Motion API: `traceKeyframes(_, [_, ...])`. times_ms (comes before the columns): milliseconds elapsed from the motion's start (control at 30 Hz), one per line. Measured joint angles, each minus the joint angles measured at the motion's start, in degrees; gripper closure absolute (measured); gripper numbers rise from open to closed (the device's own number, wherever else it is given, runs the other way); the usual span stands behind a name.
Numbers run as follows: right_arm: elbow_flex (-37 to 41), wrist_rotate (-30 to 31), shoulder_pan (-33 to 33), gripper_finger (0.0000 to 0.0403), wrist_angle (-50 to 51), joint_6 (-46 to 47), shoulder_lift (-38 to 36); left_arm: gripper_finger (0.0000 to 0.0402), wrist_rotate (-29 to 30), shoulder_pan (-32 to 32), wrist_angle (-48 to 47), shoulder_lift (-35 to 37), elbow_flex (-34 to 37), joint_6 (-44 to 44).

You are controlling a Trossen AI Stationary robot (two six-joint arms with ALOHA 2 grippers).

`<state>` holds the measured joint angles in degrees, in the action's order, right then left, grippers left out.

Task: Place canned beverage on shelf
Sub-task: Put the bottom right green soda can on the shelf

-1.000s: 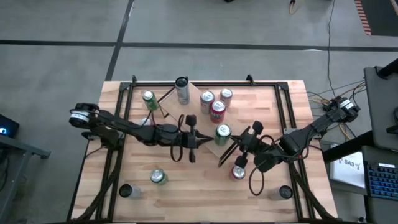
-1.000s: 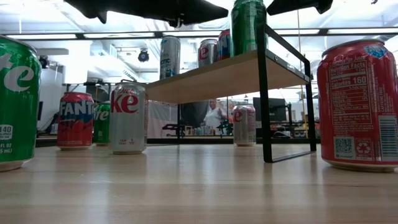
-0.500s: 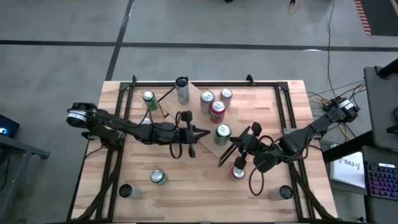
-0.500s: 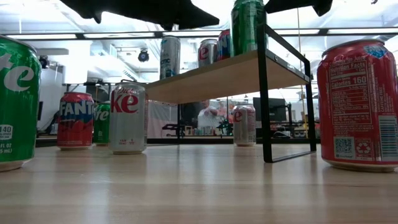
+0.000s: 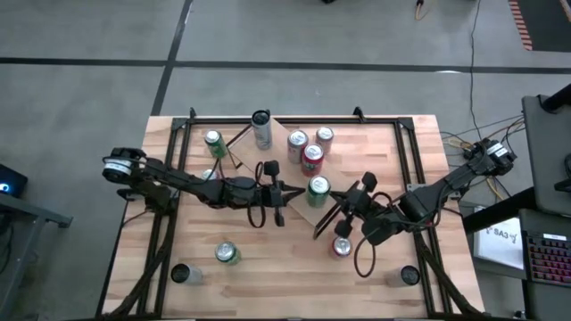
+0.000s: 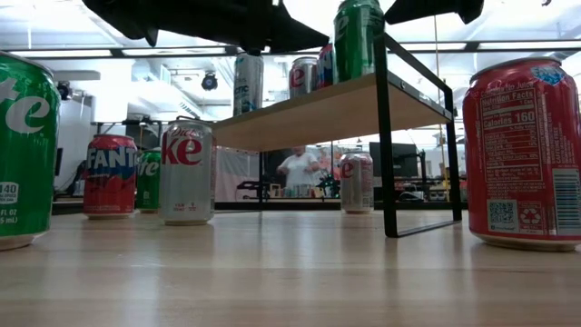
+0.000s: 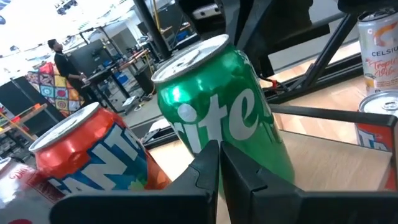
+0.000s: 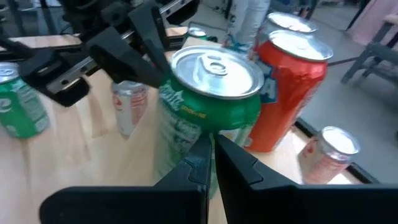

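Observation:
A green Sprite can (image 5: 318, 187) stands upright on the near end of the shelf (image 6: 309, 113), a light-wood board on black end frames, behind it an orange-red Fanta can (image 7: 93, 149) and several other cans. My left gripper (image 5: 294, 191) is shut, held level, its tips at the green can's (image 7: 230, 118) side from the table's left. My right gripper (image 5: 341, 203) is shut too and slants slightly down at the same can (image 8: 208, 99) from the right. My left gripper's shut fingertips (image 7: 210, 163) lie against the lower part of the green can's side wall (image 7: 236, 155), coming level from the table's left. The can stands upright on the shelf board. My right gripper's shut tips (image 8: 205, 149) sit in front of the can's side below its rim; whether they touch it I cannot tell.
On the tabletop stand a red can (image 5: 342, 245) near my right gripper, a green can (image 5: 227, 253) at the near left and another green can (image 5: 212, 143) at the far left. A tall silver can (image 5: 261, 127) stands at the shelf's far end. Black rails frame the table.
My left gripper has come down a little and swung toward the green can on the shelf, staying shut. A person in the room behind the table has moved.

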<state>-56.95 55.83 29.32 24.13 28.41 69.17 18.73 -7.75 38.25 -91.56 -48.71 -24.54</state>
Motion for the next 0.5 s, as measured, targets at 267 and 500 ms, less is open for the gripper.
traceKeyframes(267, [-0.03,1.83,0.00,0.0390,1.22,0.01,-0.36,0.0401,-2.19,-0.02,1.67,-0.01,0.00,0.07])
traceKeyframes(500, [-4.74,1.25,0.04,0.0390,3.07,0.03,-0.49,0.0401,-2.83,-0.02,1.67,-0.01,0.00,0.03])
